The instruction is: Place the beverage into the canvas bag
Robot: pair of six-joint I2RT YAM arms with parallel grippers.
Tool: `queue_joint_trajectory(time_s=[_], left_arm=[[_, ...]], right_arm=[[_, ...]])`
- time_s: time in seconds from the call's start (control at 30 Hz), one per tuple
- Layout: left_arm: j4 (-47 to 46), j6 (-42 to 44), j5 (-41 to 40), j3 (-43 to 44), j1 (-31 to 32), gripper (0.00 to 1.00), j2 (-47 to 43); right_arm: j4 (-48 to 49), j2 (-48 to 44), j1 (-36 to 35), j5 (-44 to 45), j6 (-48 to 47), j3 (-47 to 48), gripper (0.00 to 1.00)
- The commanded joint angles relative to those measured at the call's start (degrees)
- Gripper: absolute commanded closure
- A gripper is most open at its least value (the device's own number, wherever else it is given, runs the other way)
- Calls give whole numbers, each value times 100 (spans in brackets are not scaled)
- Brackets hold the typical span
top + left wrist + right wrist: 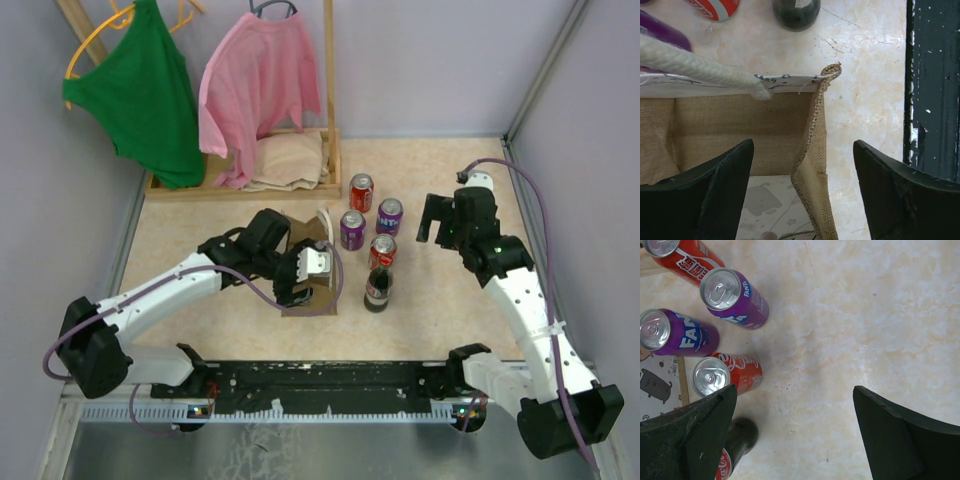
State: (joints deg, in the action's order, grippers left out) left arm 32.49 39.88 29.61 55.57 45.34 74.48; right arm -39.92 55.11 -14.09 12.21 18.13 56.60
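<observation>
The tan canvas bag [325,290] stands open at mid-table, with a white rope handle [700,67] across its mouth. My left gripper [298,288] hovers over it, open. In the left wrist view the left gripper [802,167] straddles the bag's side wall [815,150], one finger inside and one outside. Drinks stand right of the bag: two red cans [361,190] [382,250], two purple cans [352,230] [389,215] and a dark cola bottle [378,288]. My right gripper [432,225] [795,410] is open and empty over bare table, right of the cans; the bottle [737,450] is by its left finger.
A wooden rack at the back left holds a green shirt [145,90] and a pink shirt [255,85] above a beige folded cloth [290,160]. A black rail [320,378] runs along the near edge. Grey walls close in the left, back and right.
</observation>
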Motion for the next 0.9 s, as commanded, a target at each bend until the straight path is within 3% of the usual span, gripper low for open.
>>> queue_joint_trajectory(time_s=[0.0,0.27,0.47,0.67,0.87], left_arm=[[-88,-85,-293,295,32,13,-265],[-850,-665,-1404,827,16,12,-702],[-1214,-879,-1720,1182,-195,12,-949],[-1412,-1868,-1681,1077,-1310,9,-1157],[-1447,-2835,-1671,345,-2406,9,-1676]], right_arm=[[182,-119,-23,-25,28,54,1],[203,354,-24,-139,-71,568,1],[38,1894,-15,-501,-993,2327,1],[-513,4288,-28,-903,-1518,4519,8],[-496,5626,-278,-1004,-1543,5624,10]])
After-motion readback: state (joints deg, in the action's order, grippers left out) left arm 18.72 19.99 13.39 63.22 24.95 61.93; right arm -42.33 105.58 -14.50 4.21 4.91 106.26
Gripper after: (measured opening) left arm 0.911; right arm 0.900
